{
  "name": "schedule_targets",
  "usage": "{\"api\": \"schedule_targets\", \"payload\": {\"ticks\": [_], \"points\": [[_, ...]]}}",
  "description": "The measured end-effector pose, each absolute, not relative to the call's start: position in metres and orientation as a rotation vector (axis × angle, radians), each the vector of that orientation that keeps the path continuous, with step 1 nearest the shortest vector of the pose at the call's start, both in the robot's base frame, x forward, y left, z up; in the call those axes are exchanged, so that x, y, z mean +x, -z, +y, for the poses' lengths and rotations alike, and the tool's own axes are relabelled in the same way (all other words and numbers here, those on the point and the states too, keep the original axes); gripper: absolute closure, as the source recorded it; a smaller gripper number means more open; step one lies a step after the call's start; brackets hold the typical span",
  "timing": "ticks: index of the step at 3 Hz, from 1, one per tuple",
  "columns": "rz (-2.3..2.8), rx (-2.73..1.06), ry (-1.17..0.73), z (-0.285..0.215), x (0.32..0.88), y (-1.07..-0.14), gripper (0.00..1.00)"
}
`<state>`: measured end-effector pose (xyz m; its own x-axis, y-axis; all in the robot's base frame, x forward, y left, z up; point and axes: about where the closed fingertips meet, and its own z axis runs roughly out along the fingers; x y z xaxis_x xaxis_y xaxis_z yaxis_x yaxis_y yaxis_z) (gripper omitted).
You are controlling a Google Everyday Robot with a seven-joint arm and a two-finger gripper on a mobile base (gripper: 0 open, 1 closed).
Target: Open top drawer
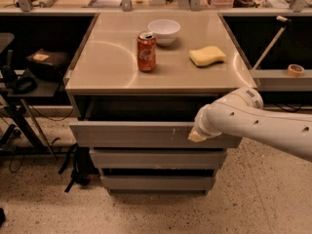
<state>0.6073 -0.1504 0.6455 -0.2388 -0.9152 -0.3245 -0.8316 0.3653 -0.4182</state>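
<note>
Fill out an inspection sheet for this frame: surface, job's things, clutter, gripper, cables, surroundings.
Surface: beige cabinet top, glossy.
Job's things: top drawer partly out, dark gap behind its front.
Clutter: cola can, white bowl, yellow sponge on the cabinet top.
Grippers: gripper at the top drawer's front, right of centre.
Cables: dark cords or straps low at the cabinet's left.
Surroundings: tape roll on the right shelf; speckled floor.
</note>
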Motion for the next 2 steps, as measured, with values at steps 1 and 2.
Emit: {"api": "schedule_targets", "payload": {"ticks": [1, 2], "points": [[2.095, -1.491, 0.233, -0.152, 0.601, -0.655, 1.0], [2.099, -1.488, 0.24, -0.154, 0.586, -0.653, 1.0]]}}
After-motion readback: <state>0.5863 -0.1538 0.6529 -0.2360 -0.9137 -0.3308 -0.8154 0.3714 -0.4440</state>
